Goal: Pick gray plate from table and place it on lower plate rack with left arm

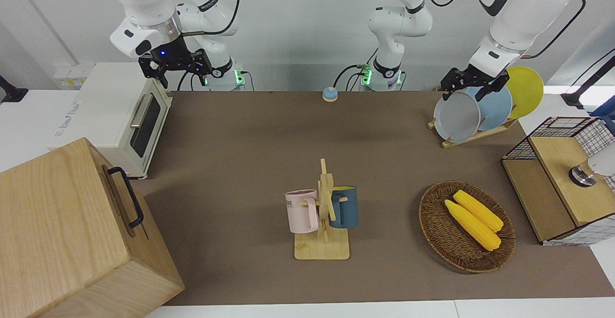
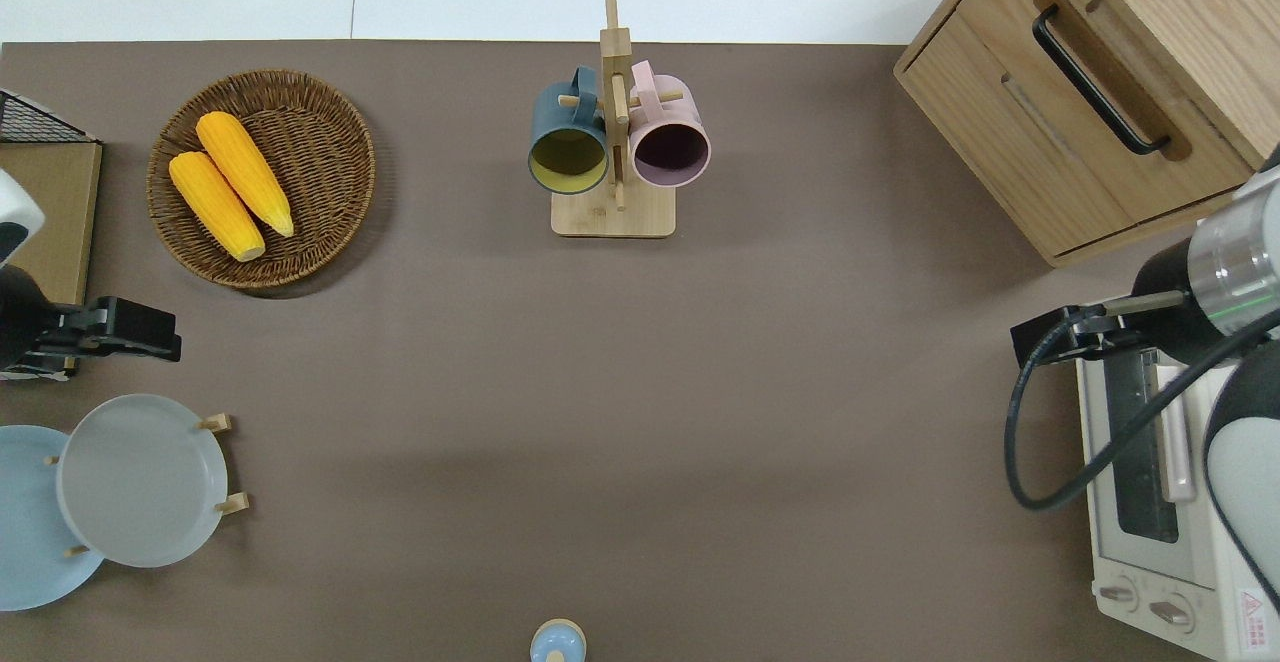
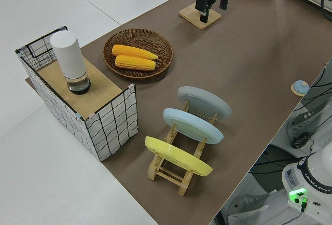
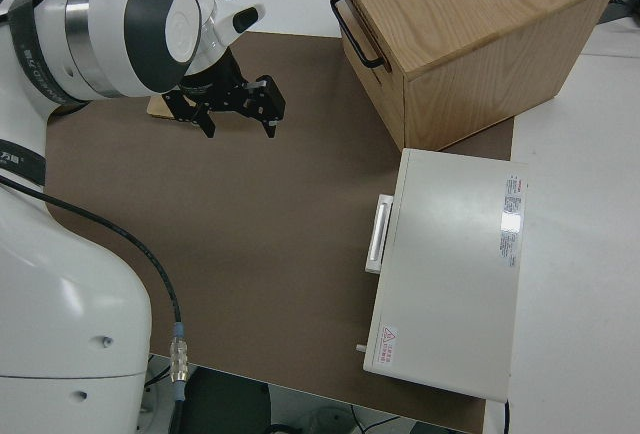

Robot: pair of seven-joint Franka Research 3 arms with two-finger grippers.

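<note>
Brown table (image 1: pixel 250 164): gray plate (image 1: pixel 456 116) racked; left end effector (image 1: pixel 473 87) open above.

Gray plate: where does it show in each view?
Front: gray plate in the lower plate rack, farthest from the robots of three plates.
Overhead: low at the left arm's end of the table.
Left side: farthest plate in the rack.
Right side: not in it.
Shared landmark: light blue plate next to it.

A pale gray plate (image 1: pixel 456 116), a light blue plate (image 1: pixel 497 107) and a yellow plate (image 1: pixel 526 84) sit in the light-wood rack (image 1: pixel 473 137). The table (image 1: pixel 240 164) is dull brown. Yellow corn (image 1: pixel 473 218) lies in a dark brown woven basket (image 1: pixel 435 226). One mug is pink (image 1: pixel 301 211), one dark blue (image 1: pixel 345 206).
</note>
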